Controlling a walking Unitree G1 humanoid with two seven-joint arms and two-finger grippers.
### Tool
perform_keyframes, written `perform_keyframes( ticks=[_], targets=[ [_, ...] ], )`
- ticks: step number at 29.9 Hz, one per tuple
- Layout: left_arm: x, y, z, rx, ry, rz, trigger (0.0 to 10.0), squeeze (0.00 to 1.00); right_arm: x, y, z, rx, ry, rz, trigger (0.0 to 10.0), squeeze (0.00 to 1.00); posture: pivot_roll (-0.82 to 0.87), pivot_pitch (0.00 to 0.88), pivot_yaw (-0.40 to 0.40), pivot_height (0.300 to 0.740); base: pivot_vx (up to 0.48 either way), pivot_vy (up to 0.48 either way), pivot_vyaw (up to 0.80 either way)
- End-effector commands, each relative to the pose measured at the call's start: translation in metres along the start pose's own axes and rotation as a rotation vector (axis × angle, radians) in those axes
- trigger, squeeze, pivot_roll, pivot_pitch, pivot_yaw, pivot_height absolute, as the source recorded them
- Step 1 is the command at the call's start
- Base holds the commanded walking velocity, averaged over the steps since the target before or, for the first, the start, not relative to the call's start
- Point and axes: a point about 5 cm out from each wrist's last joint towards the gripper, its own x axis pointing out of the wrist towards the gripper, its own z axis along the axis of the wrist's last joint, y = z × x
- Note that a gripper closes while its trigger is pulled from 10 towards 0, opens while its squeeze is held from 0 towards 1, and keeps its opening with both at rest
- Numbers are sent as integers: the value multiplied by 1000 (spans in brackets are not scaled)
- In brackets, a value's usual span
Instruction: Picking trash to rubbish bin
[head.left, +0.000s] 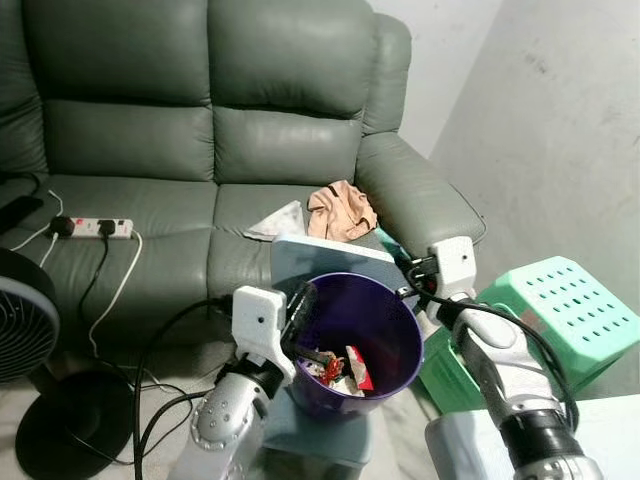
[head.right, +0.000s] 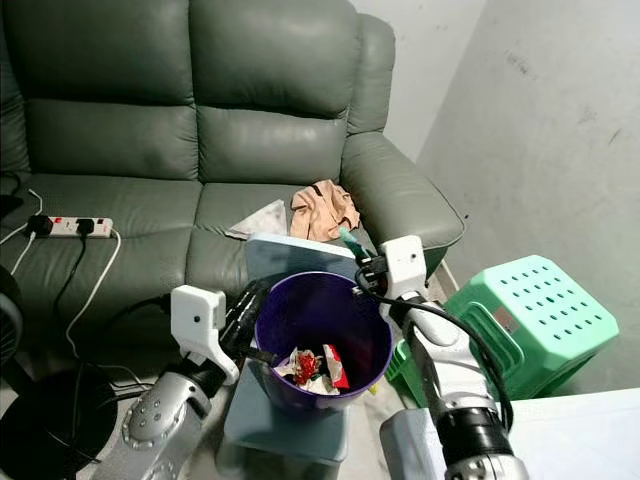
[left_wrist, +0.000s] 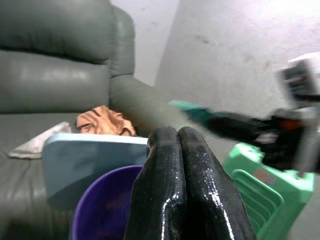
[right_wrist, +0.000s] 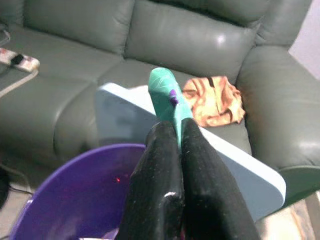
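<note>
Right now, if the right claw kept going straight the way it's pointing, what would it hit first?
The right claw, shut on a green wrapper, points over the purple bin toward the pale blue board behind it. Probably the board first, then the sofa; depth is unclear.

Purple bin (head.right: 318, 345) holding wrappers, right gripper (head.right: 352, 243) pinching teal wrapper (head.right: 346, 236), green sofa (head.right: 200, 150)

Purple rubbish bin (head.left: 400, 340) standing upright on a pale blue stool, red and white wrappers (head.left: 345, 368) lying inside at the bottom, teal wrapper (right_wrist: 167, 97) sticking out pinched in the right tool (right_wrist: 175, 131) over the bin's rim
</note>
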Motion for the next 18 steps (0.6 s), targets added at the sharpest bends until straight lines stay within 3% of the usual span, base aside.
perform_keyframes(
  ticks=[1,11,18],
  targets=[
    [-1,-12,4,23,-3,-38,10000,0,4,-5,-1,-10,11,-21,10000,0,49,112,-191,740,0,0,0],
    [-11,-29,15,61,-9,-78,10000,0,19,1,-24,-63,159,-67,10000,0,65,155,-192,740,0,0,0],
    [-17,-43,15,15,20,-116,10000,0,23,4,-33,-72,211,-104,10000,0,56,169,-187,740,0,0,0]
  ],
)
